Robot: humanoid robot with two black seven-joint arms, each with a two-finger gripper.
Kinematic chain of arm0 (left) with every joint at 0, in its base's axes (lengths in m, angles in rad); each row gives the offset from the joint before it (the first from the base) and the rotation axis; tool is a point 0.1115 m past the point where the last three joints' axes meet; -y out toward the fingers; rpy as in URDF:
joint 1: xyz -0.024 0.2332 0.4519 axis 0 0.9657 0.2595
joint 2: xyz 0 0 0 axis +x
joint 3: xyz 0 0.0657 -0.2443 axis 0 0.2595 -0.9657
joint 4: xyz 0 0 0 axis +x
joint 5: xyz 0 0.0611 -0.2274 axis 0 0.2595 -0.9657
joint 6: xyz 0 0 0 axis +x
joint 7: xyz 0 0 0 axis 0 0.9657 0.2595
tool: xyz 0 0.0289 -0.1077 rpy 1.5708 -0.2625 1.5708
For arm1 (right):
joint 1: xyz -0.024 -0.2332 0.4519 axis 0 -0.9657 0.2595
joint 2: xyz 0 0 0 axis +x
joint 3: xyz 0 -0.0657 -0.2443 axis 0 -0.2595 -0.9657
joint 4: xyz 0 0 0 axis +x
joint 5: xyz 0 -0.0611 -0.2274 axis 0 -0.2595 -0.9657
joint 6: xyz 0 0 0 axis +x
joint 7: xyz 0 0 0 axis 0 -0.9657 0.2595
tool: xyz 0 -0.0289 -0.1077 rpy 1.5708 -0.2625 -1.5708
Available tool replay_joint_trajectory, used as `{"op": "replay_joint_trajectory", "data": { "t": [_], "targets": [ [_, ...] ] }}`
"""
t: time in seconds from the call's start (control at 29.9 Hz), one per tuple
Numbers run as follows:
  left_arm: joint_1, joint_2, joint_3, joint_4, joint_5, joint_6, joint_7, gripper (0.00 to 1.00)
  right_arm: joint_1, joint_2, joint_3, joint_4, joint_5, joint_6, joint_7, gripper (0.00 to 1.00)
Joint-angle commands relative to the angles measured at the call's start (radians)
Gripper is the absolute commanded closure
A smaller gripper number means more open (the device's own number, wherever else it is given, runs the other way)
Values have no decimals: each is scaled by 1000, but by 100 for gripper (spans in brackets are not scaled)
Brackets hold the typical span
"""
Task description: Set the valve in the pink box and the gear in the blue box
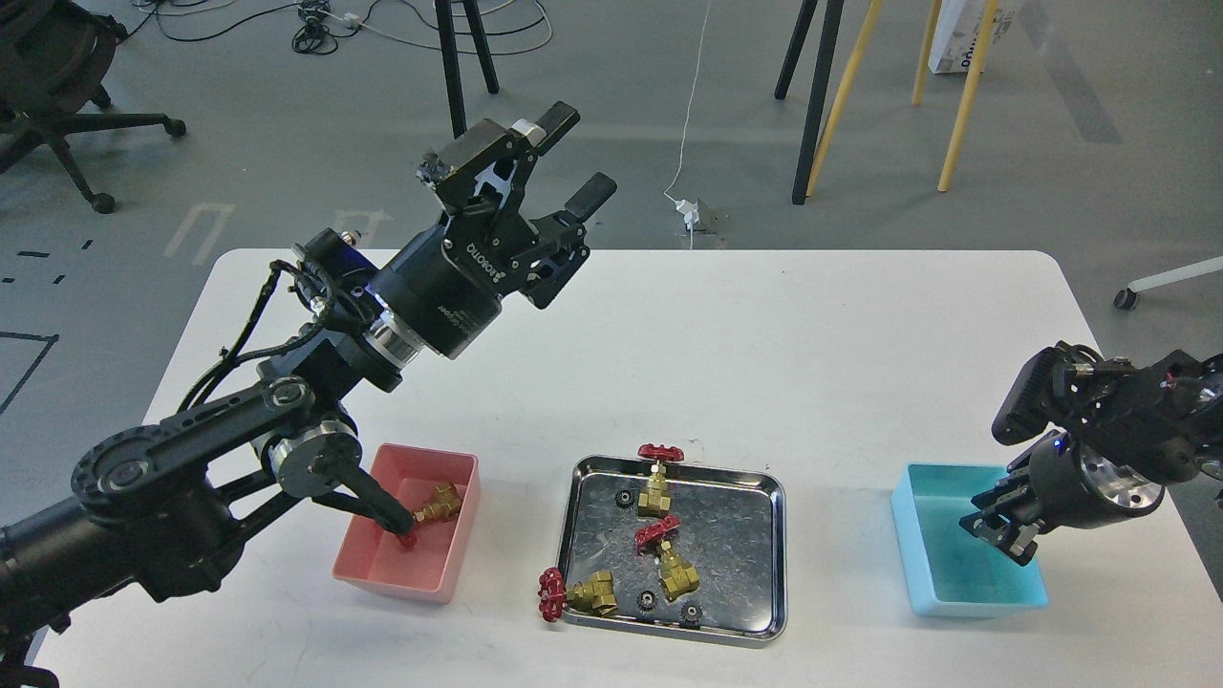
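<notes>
The pink box [382,573] sits front left with one brass valve [440,504] inside, partly hidden by my left arm's elbow link. Three more valves [657,483] [672,558] [579,593] lie in or on the rim of the steel tray [776,535]. Tiny black gears [625,498] [647,600] [690,614] lie in the tray. The blue box [946,583] is front right. My left gripper [579,153] is open and empty, high above the table's far left. My right gripper [1001,533] hangs over the blue box's right side; its fingers look dark and merged.
The white table [764,334] carries the three containers along its front. Beyond the far edge are easel legs [817,96], cables and an office chair [57,86] on the floor.
</notes>
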Motion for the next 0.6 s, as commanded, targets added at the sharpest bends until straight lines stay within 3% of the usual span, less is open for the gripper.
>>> {"op": "replay_joint_trajectory", "data": {
  "t": [0.0, 0.13, 0.23, 0.33, 0.43, 0.53, 0.57],
  "targets": [
    [6, 0, 0, 0, 0, 0, 0, 29, -28, 1, 41, -7, 25, 0, -10, 2],
    [12, 2, -1, 0, 0, 0, 0, 29, -28, -4, 114, -10, 130, 0, -62, 1],
    [11, 8, -12, 15, -2, -2, 0, 29, -31, -2, 249, -50, 268, 0, -63, 1],
    [-14, 12, -21, 73, -12, -26, 0, 29, -39, 10, 385, -116, 553, 0, -63, 1],
    [-92, 41, -50, 161, -41, -138, 0, 29, -39, 62, 511, -202, 950, 0, -61, 1],
    [-156, 89, -57, 269, -184, -366, 0, 28, -42, 120, 614, -320, 1416, 0, -55, 1],
    [-179, 101, -57, 311, -240, -366, 0, 26, -42, 142, 639, -354, 1569, 0, -55, 1]
  ]
}}
